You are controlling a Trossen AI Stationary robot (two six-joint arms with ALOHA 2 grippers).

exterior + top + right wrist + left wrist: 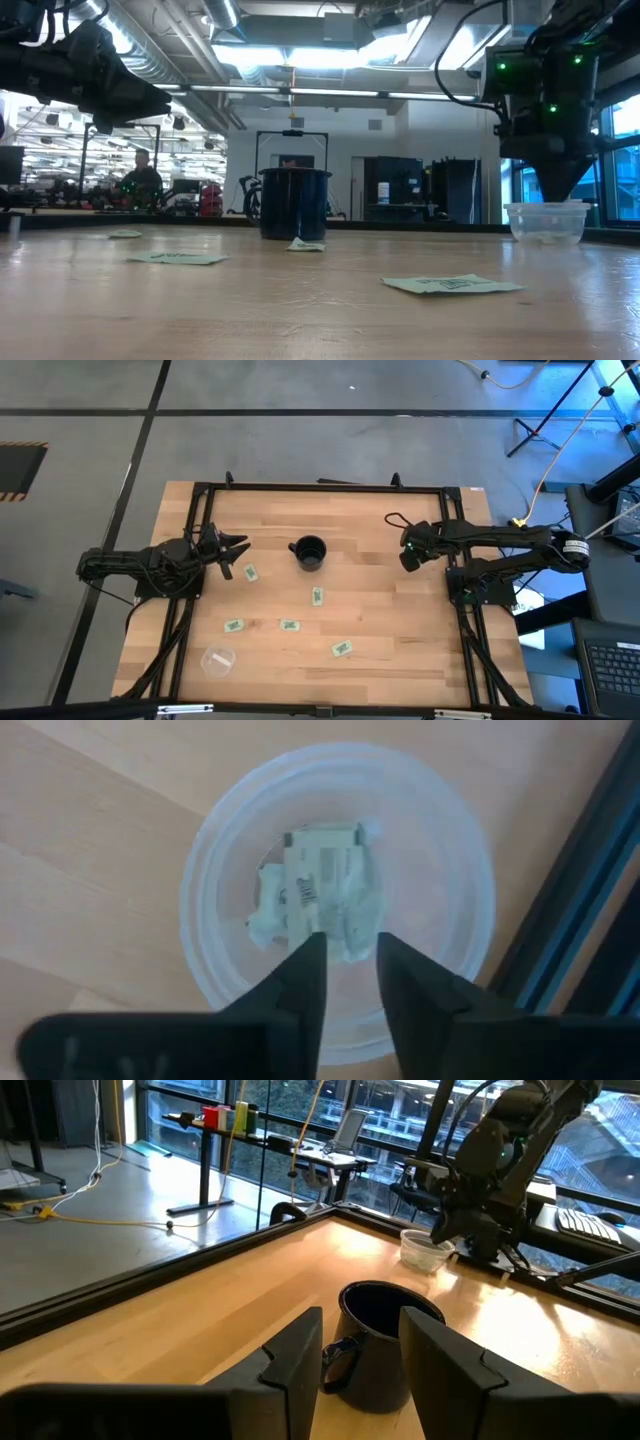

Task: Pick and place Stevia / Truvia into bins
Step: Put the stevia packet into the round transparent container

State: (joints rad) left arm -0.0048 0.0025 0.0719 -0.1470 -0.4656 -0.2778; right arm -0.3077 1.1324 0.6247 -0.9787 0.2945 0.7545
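Note:
Several pale green and white Stevia packets lie flat on the table: (250, 573), (317, 596), (233, 625), (289, 625), (342, 649). One clear bin (218, 660) stands near the table's near left corner. The other bin (340, 900) stands at the right side, with packets (320, 895) lying in its bottom. My right gripper (350, 965) hangs open just above this bin (547, 222), fingers pointing down. My left gripper (235, 550) is open, raised above the table left of the black cup, and holds nothing.
The black cup (310, 552) stands upright in the middle of the table's far half, right in front of my left gripper (360, 1360). A black metal frame (320, 487) runs along the table's edges. The packets lie scattered across the near half.

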